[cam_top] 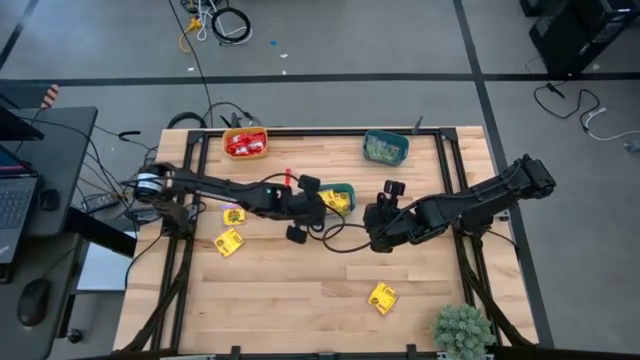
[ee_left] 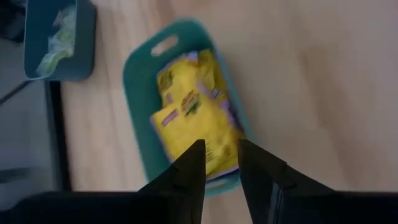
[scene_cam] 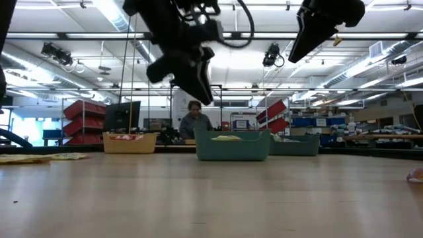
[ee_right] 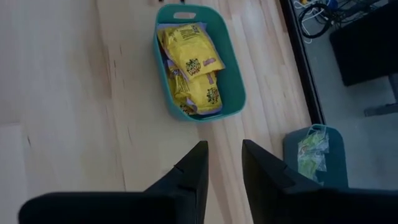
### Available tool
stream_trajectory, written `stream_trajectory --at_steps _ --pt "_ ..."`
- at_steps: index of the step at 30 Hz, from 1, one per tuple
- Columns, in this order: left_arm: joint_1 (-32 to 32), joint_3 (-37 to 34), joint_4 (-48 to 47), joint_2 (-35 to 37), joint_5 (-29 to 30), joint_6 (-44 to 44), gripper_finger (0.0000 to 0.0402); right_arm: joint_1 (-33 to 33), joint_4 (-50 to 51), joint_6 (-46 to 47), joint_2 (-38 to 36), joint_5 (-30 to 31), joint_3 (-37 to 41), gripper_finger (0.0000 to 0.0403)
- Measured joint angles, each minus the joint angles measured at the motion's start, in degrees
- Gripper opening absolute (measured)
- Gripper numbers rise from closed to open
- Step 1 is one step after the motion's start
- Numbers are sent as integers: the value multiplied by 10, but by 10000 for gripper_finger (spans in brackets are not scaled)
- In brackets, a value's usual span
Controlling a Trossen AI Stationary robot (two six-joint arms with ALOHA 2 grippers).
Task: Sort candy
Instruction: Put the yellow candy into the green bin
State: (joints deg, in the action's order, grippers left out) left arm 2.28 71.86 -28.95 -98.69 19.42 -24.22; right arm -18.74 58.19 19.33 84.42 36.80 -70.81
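Observation:
A small teal bowl (cam_top: 347, 187) holds several yellow candy packets (ee_left: 189, 106), also seen in the right wrist view as yellow packets (ee_right: 193, 62). My left gripper (ee_left: 221, 158) hangs open just above this bowl's near end, with nothing between its fingers. My right gripper (ee_right: 221, 158) is open and empty, raised above bare wood to the bowl's right (cam_top: 368, 222). Three yellow packets lie flat on the table: two on the left (cam_top: 234, 213) (cam_top: 230, 242) and one near the front right (cam_top: 383, 297).
An orange bowl (cam_top: 246, 143) with red packets and a second teal bowl (cam_top: 385, 147) with pale green packets stand at the far edge. A small plant (cam_top: 462, 330) sits at the near right corner. A person (scene_cam: 193, 122) sits beyond the table.

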Motion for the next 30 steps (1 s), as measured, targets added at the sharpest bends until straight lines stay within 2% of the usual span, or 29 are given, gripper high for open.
stream_trajectory --at_steps 3,7,13,15,18,24,28,30 --pt "0 -20 22 26 -47 31 96 0 1 0 0 -4 0 78" --pt "0 -81 74 69 -67 66 96 0 -45 -9 0 -10 23 67" --pt "31 -186 97 162 -74 134 96 6 -194 -37 -1 -95 107 54" --pt "56 -205 68 194 -79 176 96 8 -243 -39 -1 -105 133 53" --pt "96 -211 -29 229 -80 275 96 8 -301 -39 -1 -110 164 53" --pt "157 -212 -227 233 -76 512 96 8 -358 -40 -1 -110 186 55" --pt "176 -237 -279 225 -47 596 97 8 -374 -45 -1 -110 187 55" --pt "177 -259 -276 226 -39 616 97 8 -377 -45 -1 -110 187 56"
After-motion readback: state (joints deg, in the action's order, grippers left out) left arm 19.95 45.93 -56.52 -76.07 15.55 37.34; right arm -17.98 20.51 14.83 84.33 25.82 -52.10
